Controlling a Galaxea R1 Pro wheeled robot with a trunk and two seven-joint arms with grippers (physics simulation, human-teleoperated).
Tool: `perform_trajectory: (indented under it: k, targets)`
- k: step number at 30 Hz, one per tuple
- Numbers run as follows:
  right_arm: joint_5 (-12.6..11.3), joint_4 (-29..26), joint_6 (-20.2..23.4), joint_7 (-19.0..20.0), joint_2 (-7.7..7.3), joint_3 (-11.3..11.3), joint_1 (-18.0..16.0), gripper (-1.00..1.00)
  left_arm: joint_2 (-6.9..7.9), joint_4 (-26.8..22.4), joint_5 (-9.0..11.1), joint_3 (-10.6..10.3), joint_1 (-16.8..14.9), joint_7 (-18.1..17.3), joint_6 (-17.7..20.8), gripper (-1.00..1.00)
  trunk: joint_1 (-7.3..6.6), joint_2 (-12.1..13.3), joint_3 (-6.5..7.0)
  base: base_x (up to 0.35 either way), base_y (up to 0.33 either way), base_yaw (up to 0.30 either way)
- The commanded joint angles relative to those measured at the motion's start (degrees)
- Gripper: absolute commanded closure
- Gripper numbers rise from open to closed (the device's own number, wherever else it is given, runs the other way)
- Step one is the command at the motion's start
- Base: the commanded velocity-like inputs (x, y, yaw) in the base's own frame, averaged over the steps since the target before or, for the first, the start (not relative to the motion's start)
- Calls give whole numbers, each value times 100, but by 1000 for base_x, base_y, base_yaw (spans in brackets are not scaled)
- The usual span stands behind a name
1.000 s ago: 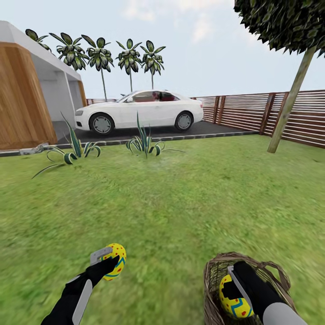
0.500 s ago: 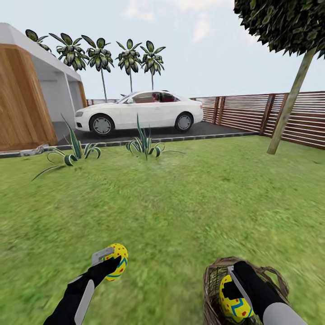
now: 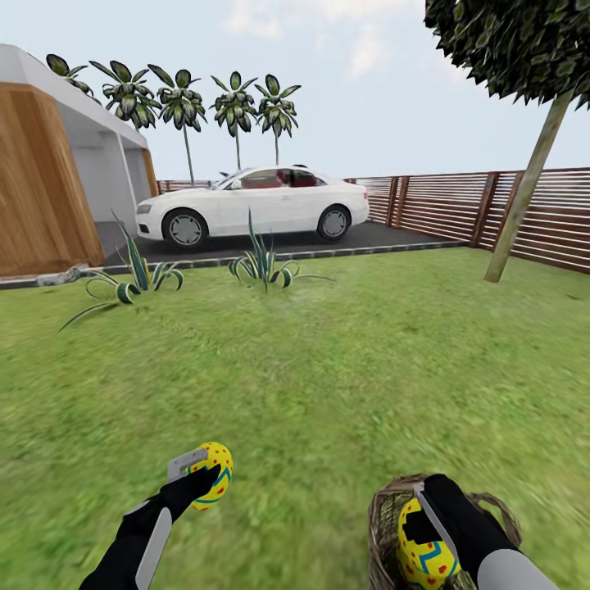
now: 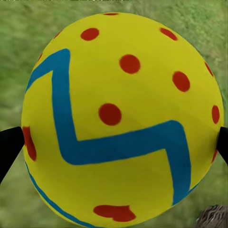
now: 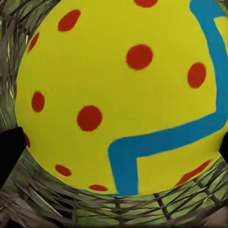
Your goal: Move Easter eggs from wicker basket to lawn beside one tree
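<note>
Gripping an egg apiece, both grippers are closed: the left gripper (image 3: 202, 473) pinches a yellow egg (image 3: 211, 474) over open grass, its dark fingertips (image 4: 9, 148) pressed to the shell's two sides, and the right gripper (image 3: 422, 524) clamps a second egg (image 3: 423, 551) right above the wicker basket (image 3: 385, 524), whose weave sits close behind the shell in the right wrist view. Over the last second the arms keep much the same place in the head view while the basket slips lower and nearer the bottom edge, and the car (image 3: 254, 202) and fence (image 3: 459, 205) hardly shift; I judge the right egg is being lifted clear of the basket or the trunk is rising, though I cannot tell which. A third egg I cannot make out, the basket's inside being hidden by the arm. Beyond lies the lawn (image 3: 328, 360), and the leaning tree (image 3: 524, 188) stands well apart at the far right by the fence, so carrying both eggs there looks like the next leg
</note>
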Motion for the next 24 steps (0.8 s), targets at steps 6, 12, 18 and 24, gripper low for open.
perform_trajectory:
  k: [6, 12, 18, 24]
  targets:
    - [39, -7, 29, 18, -6, 35, -3, 100, -7, 0, 33, 26, -4, -28, 43, 100, -133, 239, 102, 0, 0, 0]
    - [39, -7, 29, 12, -6, 35, -3, 100, -7, 140, 37, -7, -2, -28, 42, 100, -265, 480, 210, 0, 0, 0]
    - [47, -7, 29, 3, -6, 35, -3, 100, -7, 142, 41, -9, -2, -28, 35, 100, -397, 721, 318, 0, 0, 59]
    - [39, -7, 38, 3, -6, 35, -3, 100, -14, 150, 42, -9, -2, -28, 40, 100, -529, 961, 437, 0, 0, 229]
